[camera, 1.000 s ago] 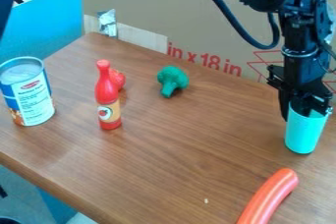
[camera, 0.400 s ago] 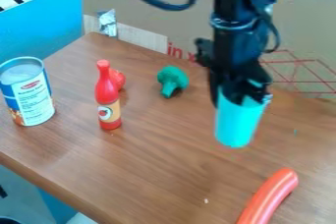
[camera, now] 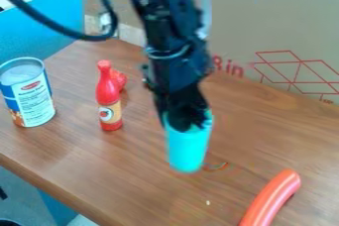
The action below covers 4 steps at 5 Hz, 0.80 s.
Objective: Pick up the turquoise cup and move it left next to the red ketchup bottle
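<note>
Near the middle of the work surface, the black gripper (camera: 185, 116) points down, shut on the rim of a turquoise cup (camera: 188, 149). The cup is upright, and its fingertips' end of the gripper sits inside or at its top edge. To the left of the cup stands a red bottle (camera: 108, 98) with a tan label, and a red round object (camera: 120, 78) is partly behind it. An orange-red sausage-shaped toy (camera: 273, 197) lies to the lower right of the cup.
A blue and white can (camera: 29, 93) stands at the far left of the wooden table (camera: 132, 170). Behind the table a cardboard panel (camera: 265, 31) rises, with a blue panel (camera: 33, 36) at the left. The table's front edge runs along the lower left.
From the right side, the arm and gripper have moved left with the cup, which was lifted and is now lower in the view. The arm now hides the green broccoli.
</note>
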Motion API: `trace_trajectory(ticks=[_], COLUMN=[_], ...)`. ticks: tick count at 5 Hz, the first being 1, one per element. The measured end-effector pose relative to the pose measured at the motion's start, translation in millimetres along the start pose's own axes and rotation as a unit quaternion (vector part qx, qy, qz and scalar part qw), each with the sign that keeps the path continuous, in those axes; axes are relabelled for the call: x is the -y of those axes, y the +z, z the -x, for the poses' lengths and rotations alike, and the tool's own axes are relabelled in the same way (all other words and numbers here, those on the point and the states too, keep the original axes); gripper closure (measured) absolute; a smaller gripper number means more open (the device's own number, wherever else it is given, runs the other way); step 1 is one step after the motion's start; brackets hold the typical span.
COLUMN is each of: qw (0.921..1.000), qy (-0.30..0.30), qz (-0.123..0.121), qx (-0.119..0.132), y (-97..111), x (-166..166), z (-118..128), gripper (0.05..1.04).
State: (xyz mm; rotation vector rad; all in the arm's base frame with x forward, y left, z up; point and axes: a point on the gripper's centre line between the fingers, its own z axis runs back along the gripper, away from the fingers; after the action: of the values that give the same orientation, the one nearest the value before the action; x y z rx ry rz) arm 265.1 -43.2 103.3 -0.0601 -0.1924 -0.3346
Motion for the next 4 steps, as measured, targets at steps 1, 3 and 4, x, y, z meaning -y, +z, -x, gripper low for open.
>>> trace_trajectory(ticks=[1,3,4], qw=[0.9998,0.9992,0.9982], qy=[0.009,0.029,0.040], qz=[0.012,0.020,0.016], qx=[-0.013,-0.018,-0.041], y=[-19.9,-43.1,-44.5], x=[-24.2,-57.5,-63.2], z=[-4.9,-13.7,-7.3], gripper=[0.972,0.972,0.972])
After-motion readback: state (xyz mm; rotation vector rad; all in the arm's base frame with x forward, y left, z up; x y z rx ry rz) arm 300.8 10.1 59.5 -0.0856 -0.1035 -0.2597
